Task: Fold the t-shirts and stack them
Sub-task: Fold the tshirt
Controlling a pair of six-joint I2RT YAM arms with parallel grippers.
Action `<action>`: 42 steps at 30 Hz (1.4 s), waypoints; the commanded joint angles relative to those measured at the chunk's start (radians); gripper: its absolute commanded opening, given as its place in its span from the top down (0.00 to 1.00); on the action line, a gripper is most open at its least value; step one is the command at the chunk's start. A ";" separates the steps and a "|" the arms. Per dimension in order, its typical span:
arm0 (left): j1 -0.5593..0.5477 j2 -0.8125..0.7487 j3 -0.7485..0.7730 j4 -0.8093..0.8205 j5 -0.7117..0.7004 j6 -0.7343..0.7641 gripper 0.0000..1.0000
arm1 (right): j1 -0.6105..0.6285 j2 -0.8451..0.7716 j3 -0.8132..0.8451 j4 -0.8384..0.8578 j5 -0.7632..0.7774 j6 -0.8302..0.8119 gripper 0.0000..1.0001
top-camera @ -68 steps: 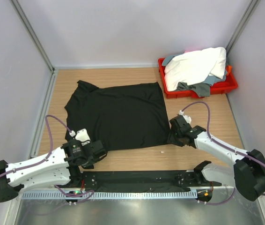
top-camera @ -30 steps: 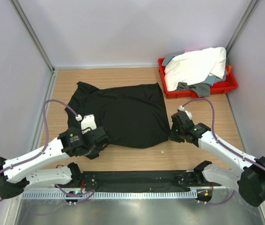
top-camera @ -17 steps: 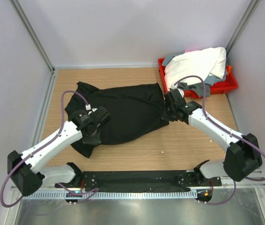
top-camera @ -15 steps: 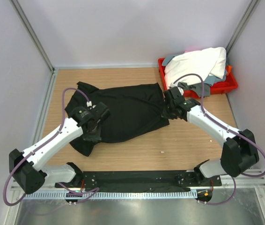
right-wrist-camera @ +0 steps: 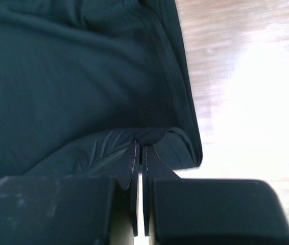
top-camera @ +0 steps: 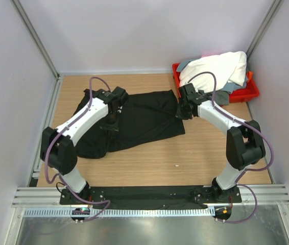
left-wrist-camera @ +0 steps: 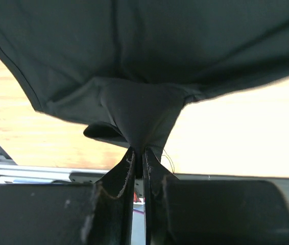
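The black t-shirt [top-camera: 144, 120] lies on the wooden table, its near half folded back over the far half. My left gripper [top-camera: 115, 104] is shut on a pinch of its black cloth [left-wrist-camera: 139, 120], held above the shirt's left part. My right gripper [top-camera: 183, 104] is shut on the hem at the shirt's right edge [right-wrist-camera: 149, 135], close to the red tray. A white t-shirt [top-camera: 213, 69] and a grey one [top-camera: 211, 95] are piled in that tray.
The red plastic tray [top-camera: 251, 93] stands at the back right corner. Grey walls with metal posts close in the table on three sides. A black rail [top-camera: 149, 194] runs along the near edge. Bare wood [top-camera: 185, 158] shows in front of the shirt.
Both grippers have carried the shirt's near edge away from me toward the back of the table, folding the black shirt over itself. Both arms now stretch far out.
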 commanded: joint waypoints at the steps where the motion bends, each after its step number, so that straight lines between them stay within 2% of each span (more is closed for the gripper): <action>1: 0.051 0.067 0.095 -0.014 -0.017 0.053 0.92 | -0.024 0.059 0.073 0.041 -0.027 -0.031 0.98; 8: 0.160 0.117 0.209 -0.046 -0.077 0.082 0.92 | -0.039 0.158 0.140 0.029 -0.055 -0.046 0.99; 14: 0.193 0.186 0.272 -0.056 -0.062 0.097 0.92 | -0.061 0.199 0.159 0.035 -0.069 -0.056 0.99; 18: 0.209 0.292 0.336 -0.072 -0.080 0.099 0.90 | -0.065 0.231 0.191 0.035 -0.073 -0.059 0.99; 19: 0.212 0.309 0.345 -0.079 -0.097 0.088 0.87 | -0.067 0.250 0.199 0.032 -0.076 -0.060 0.89; 20: 0.220 0.324 0.365 -0.094 -0.120 0.075 0.70 | -0.067 0.256 0.209 0.026 -0.073 -0.063 0.74; 21: 0.223 0.343 0.371 -0.103 -0.147 0.061 0.56 | -0.068 0.262 0.229 0.013 -0.067 -0.066 0.60; 22: 0.225 0.341 0.376 -0.111 -0.184 0.042 0.45 | -0.068 0.268 0.239 0.004 -0.061 -0.068 0.36; 23: 0.226 0.331 0.377 -0.120 -0.225 0.013 0.31 | -0.070 0.267 0.249 -0.005 -0.037 -0.071 0.29; 24: 0.226 0.315 0.368 -0.117 -0.236 -0.004 0.27 | -0.070 0.262 0.262 -0.019 -0.026 -0.072 0.18; 25: 0.226 0.262 0.362 -0.112 -0.238 -0.018 0.25 | -0.073 0.242 0.262 -0.020 -0.017 -0.072 0.11; 26: 0.226 0.230 0.352 -0.103 -0.242 -0.051 0.22 | -0.071 0.224 0.259 -0.023 0.000 -0.076 0.10; 30: 0.220 0.024 0.192 -0.079 -0.263 -0.134 0.22 | -0.071 0.118 0.161 -0.010 0.010 -0.079 0.07; 33: 0.203 -0.152 -0.015 -0.014 -0.169 -0.223 0.27 | -0.071 0.009 0.027 0.032 -0.026 -0.063 0.06; 34: 0.197 -0.245 -0.138 0.057 -0.128 -0.251 0.32 | -0.073 -0.012 -0.008 0.045 -0.038 -0.057 0.06; 37: 0.167 -0.372 -0.378 0.250 0.000 -0.366 0.36 | -0.071 -0.068 -0.126 0.104 -0.083 -0.039 0.05; 40: 0.147 -0.465 -0.513 0.393 0.052 -0.427 0.37 | -0.073 -0.077 -0.182 0.141 -0.144 -0.039 0.06; 42: 0.131 -0.463 -0.549 0.447 0.032 -0.444 0.37 | -0.073 -0.065 -0.182 0.138 -0.145 -0.052 0.06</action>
